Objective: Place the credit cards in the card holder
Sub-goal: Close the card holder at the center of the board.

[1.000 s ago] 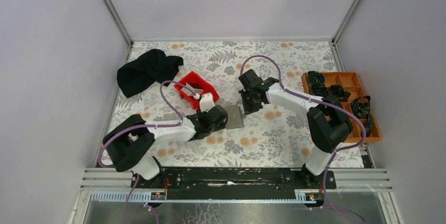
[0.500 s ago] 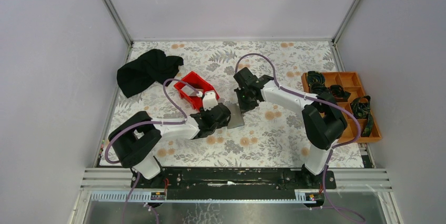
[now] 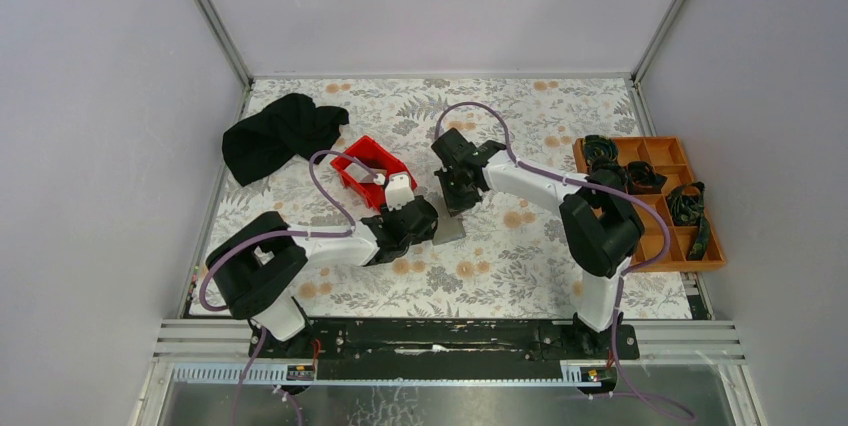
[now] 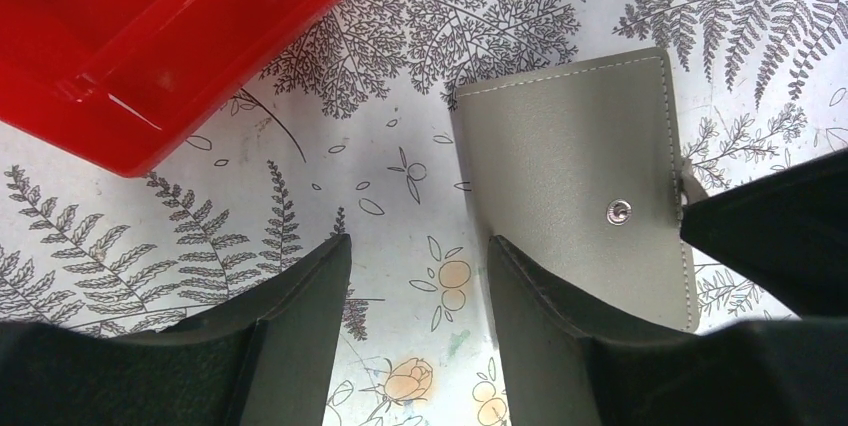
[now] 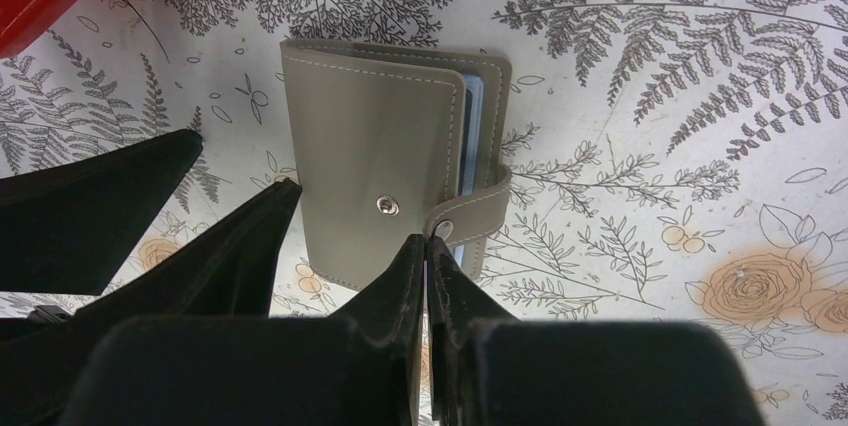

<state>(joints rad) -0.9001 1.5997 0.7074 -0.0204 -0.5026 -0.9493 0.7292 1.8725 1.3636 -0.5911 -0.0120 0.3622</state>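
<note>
The grey card holder [image 3: 449, 227] lies folded on the floral tablecloth. In the right wrist view the card holder [image 5: 370, 166] shows the light blue edge of the credit cards [image 5: 471, 136] tucked inside, and its snap strap [image 5: 478, 208] curls over the side, unfastened. My right gripper [image 5: 427, 242] is shut, its tips at the end of that strap. My left gripper [image 4: 418, 264] is open; one finger [image 4: 560, 316] rests over the holder's [image 4: 575, 161] near corner, the other over bare cloth.
A red bin [image 3: 352, 182] stands just left of the holder, close to my left gripper [image 3: 428, 220]. A black cloth [image 3: 280, 134] lies at the far left. An orange compartment tray [image 3: 665, 151] with black items sits at the right edge.
My right arm has shifted a little left, its gripper over the holder's far side. My left gripper edged right over the holder's near edge, then stayed still.
</note>
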